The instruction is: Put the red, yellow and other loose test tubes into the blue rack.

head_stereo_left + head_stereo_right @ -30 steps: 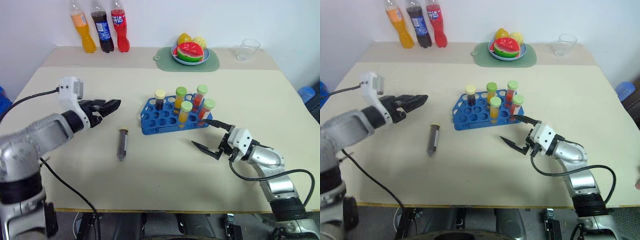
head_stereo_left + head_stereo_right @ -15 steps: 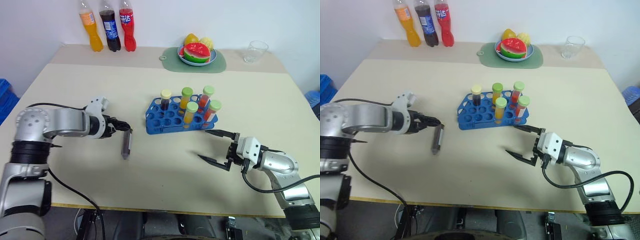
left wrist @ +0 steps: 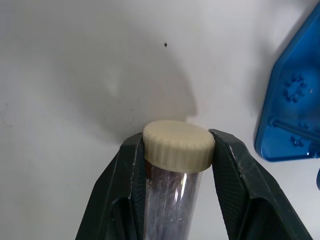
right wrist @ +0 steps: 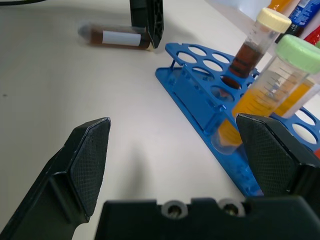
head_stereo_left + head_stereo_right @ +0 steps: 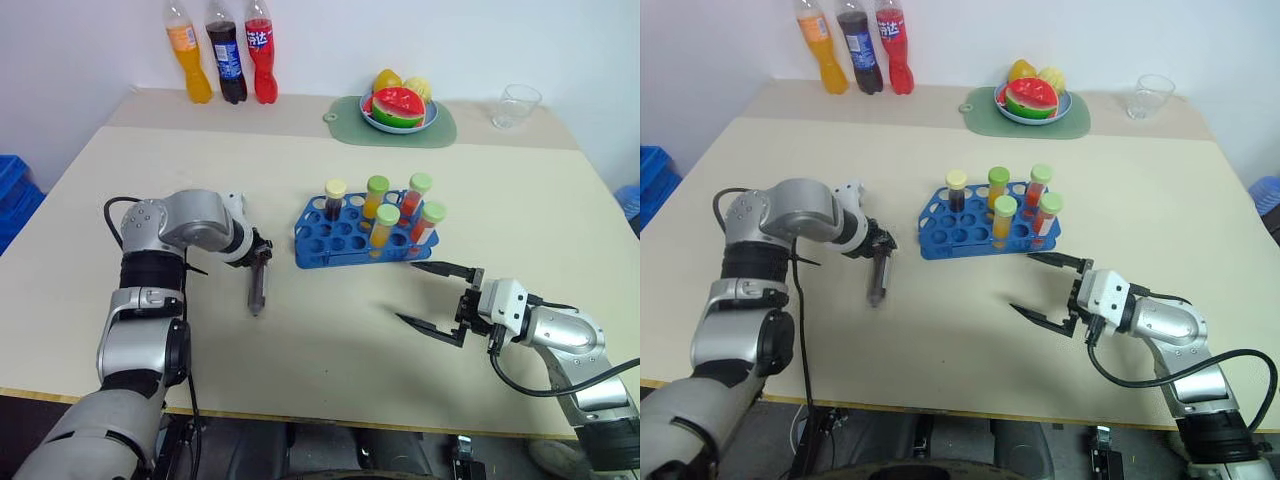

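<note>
A loose test tube (image 5: 257, 288) with dark brown liquid and a cream cap (image 3: 178, 144) lies on the table left of the blue rack (image 5: 345, 235). My left gripper (image 5: 258, 258) points steeply down and is shut on the tube's capped end, one finger on each side of the cap. Several capped tubes stand in the rack: one dark with a cream cap (image 5: 335, 190), the others yellow or red-orange with green caps (image 5: 386, 213). My right gripper (image 5: 405, 292) hovers open and empty just in front of the rack's right end.
Three soda bottles (image 5: 229, 60) stand at the table's far left edge. A light blue plate of fruit (image 5: 398, 108) on a mat and a clear glass (image 5: 517, 105) sit at the back. A blue crate (image 5: 15, 190) is on the floor to the left.
My left gripper swung down towards the lying tube, turned to point downward and closed on its cap. The tube stays on the table. My right gripper drew back a little, still open.
</note>
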